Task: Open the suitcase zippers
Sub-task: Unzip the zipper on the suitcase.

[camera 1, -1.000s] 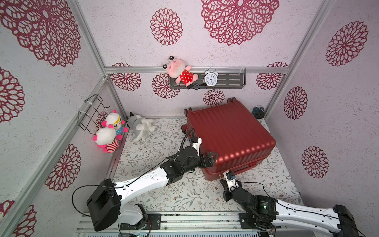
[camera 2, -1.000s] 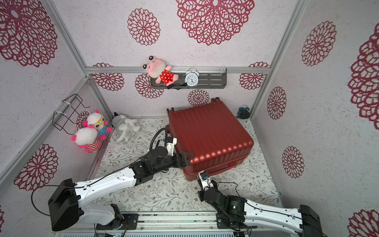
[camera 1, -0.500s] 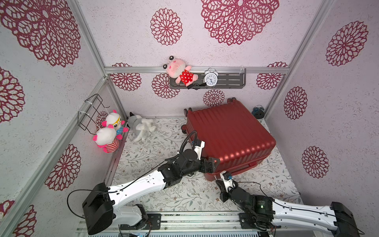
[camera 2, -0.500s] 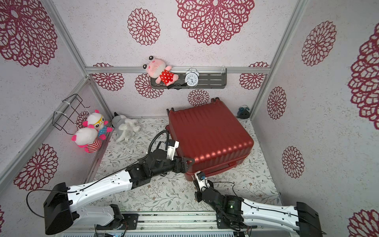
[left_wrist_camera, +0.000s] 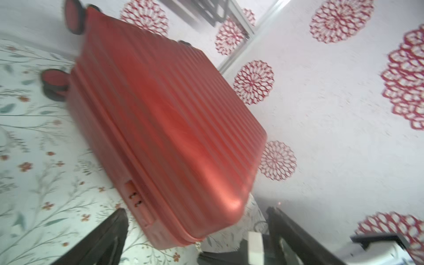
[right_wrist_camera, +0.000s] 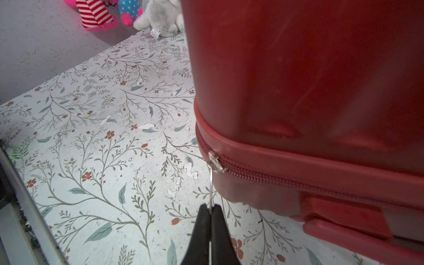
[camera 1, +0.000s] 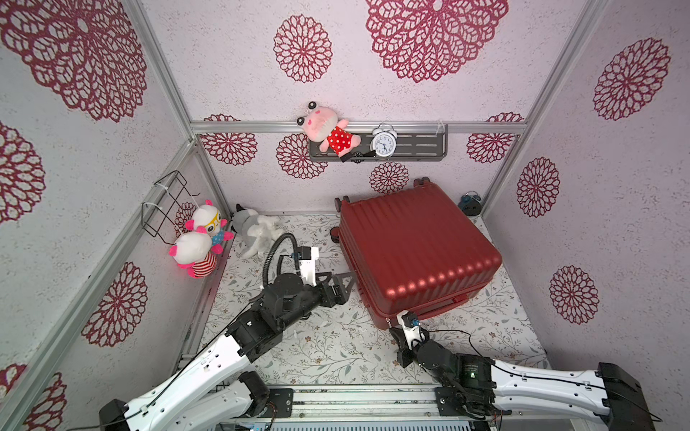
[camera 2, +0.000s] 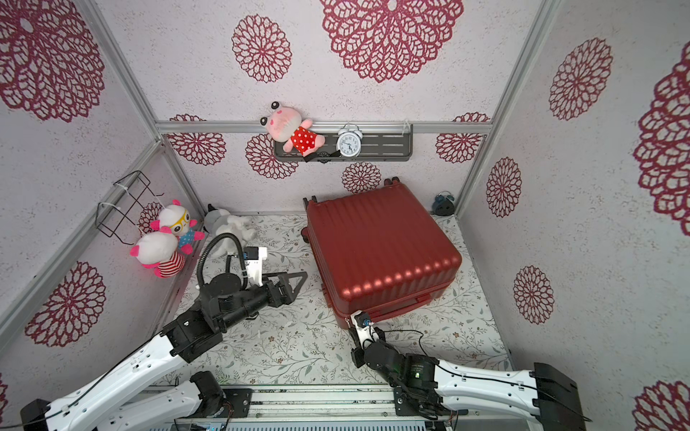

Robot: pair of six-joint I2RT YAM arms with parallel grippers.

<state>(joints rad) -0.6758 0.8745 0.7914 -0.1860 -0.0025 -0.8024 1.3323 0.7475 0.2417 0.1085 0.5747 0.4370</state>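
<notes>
Right wrist: zipper pull (right_wrist_camera: 210, 185) pinched between right jaws beside suitcase (right_wrist_camera: 298, 80).

We see the suitcase (camera 1: 418, 246) as glossy hard plastic — ribbed, catching highlights. Its zipper (right_wrist_camera: 275, 178) shows fine dull teeth, the pull (right_wrist_camera: 215, 164) bright metal. The desk (right_wrist_camera: 91, 137) looks like matt printed paper — chipped in spots. The toys (camera 1: 192, 250) look plush.

1. The left arm (camera 1: 209, 373) and the right arm (camera 1: 541, 384) have white shells with dark screw holes and black joints.
2. A black ribbed hose (camera 1: 270, 257) loops on the left wrist, beside a white camera block (camera 1: 308, 261).
3. The right arm carries a thin black cable (camera 1: 463, 331) and a green light (camera 1: 471, 375).
4. The left gripper (left_wrist_camera: 196, 210) and the right gripper (right_wrist_camera: 210, 206) have black fingers.
</notes>
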